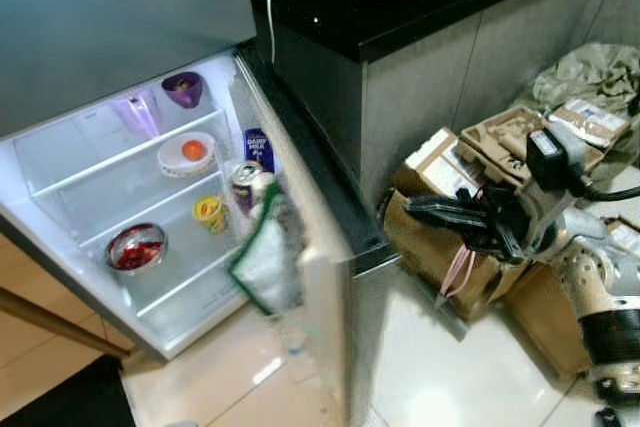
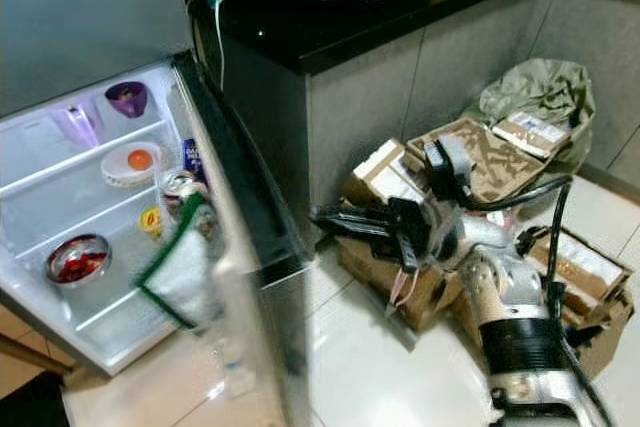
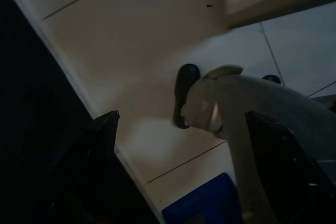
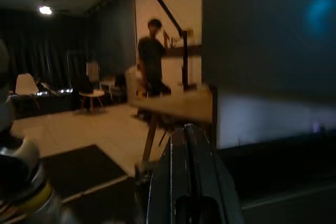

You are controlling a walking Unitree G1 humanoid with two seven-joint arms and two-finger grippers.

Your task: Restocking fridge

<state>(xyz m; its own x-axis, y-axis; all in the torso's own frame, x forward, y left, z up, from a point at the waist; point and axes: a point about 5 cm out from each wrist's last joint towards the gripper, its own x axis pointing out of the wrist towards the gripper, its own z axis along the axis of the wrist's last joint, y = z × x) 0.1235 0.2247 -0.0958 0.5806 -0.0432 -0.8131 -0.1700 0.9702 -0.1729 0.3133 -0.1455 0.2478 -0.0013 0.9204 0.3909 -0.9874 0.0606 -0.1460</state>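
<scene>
Fridge is open on my left; bowl, plate, can and purple cup sit on its shelves. The door swings out between the shelves and my right gripper, fingers clenched on nothing. Cardboard boxes crowd the floor behind it, under the black worktop. Left fingers released, over someone's leg and shoe on the floor. A person stands far off.

Both head views look steeply down from above: the open fridge at nine o'clock, cardboard boxes at three. The left wrist view faces the floor closely; the right wrist view looks level into a dim room.
</scene>
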